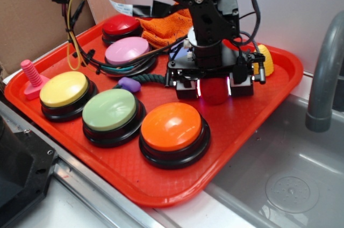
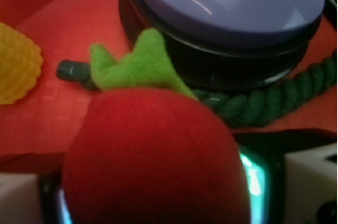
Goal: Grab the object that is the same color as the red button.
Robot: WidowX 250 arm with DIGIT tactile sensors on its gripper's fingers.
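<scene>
- Exterior view shows my gripper (image 1: 214, 89) low over the red tray (image 1: 252, 126), just behind the orange dome button (image 1: 172, 126), with the fuzzy red strawberry ball (image 1: 214, 91) sitting between its two fingers.
- I judge the jaws closed on the ball: both fingers press against its sides, and the wrist view has it filling the space between them.
- I cannot tell from either view whether the ball rests on the tray or is just clear of it.
- The dark red dome button (image 1: 121, 26) sits at the far left of the tray, well apart from the ball, so the colour match looks right to me.
- Risk one: the ball is soft and round, so a shallow pinch could let it squirt out as I lift.
- Risk two: the dark green rope (image 2: 274, 97) lies just behind the ball; a finger could snag it and drag it up.
- Risk three: drifting forward would bump the orange button.
- Wrist view shows the green stem (image 2: 138, 61), the rope's closeness, a purple dome button (image 2: 227, 2) behind, and the yellow ridged cone (image 2: 18, 68) at the left.
- Exterior view alone shows the whole button layout and the sink (image 1: 290, 185) beside the tray.
</scene>
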